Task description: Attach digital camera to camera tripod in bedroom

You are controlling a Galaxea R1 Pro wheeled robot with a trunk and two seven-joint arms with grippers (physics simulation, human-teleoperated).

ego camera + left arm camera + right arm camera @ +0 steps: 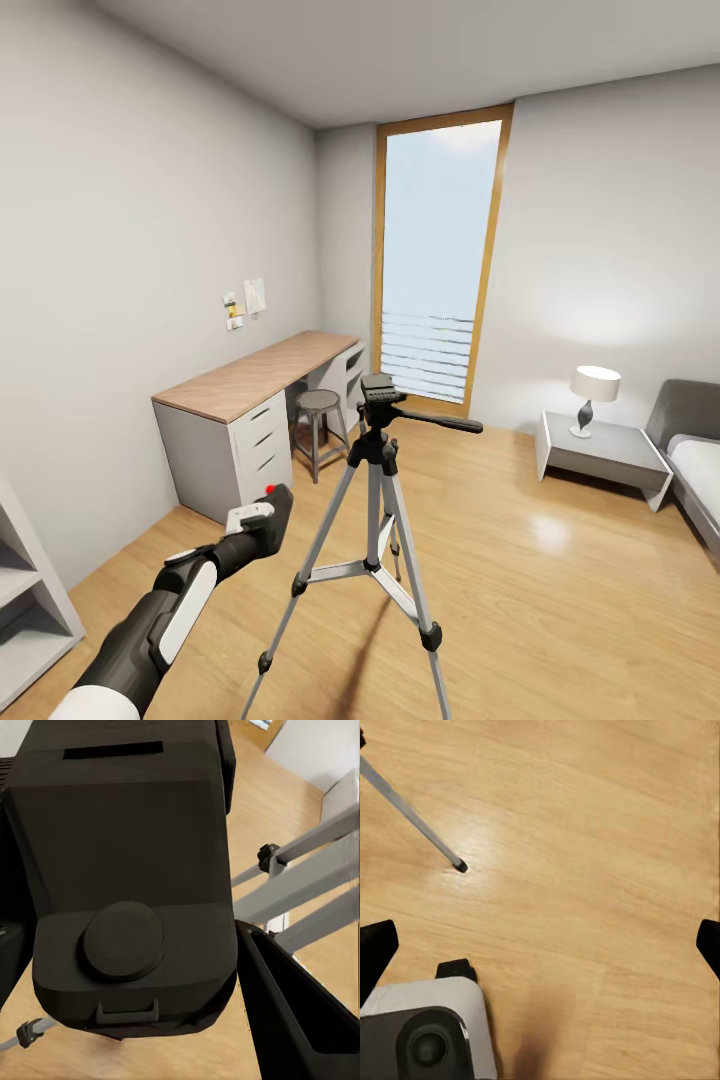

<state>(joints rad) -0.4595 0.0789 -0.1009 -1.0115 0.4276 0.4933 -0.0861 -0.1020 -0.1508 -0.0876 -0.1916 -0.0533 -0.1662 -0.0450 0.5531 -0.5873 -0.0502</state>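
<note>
In the bedroom, the camera tripod (374, 470) stands on the wood floor right in front of me, its black head (378, 390) level and its pan handle (445, 422) pointing right. My left gripper (258, 520) is shut on the digital camera (276, 508), low and left of the tripod, red button (270, 489) up. The left wrist view has the camera's black body (127, 870) close up, a finger (300, 1020) beside it and silver tripod legs (300, 889) behind. My right gripper (540, 945) is open above bare floor, near a tripod leg (412, 814).
A wooden-topped desk (260, 375) with white drawers runs along the left wall, a round stool (318, 402) beside it. The tall window (440, 260) is behind the tripod. A nightstand (600, 450) with a lamp (594, 397) and a bed (695, 470) are at the right, a grey shelf (25, 590) at the left.
</note>
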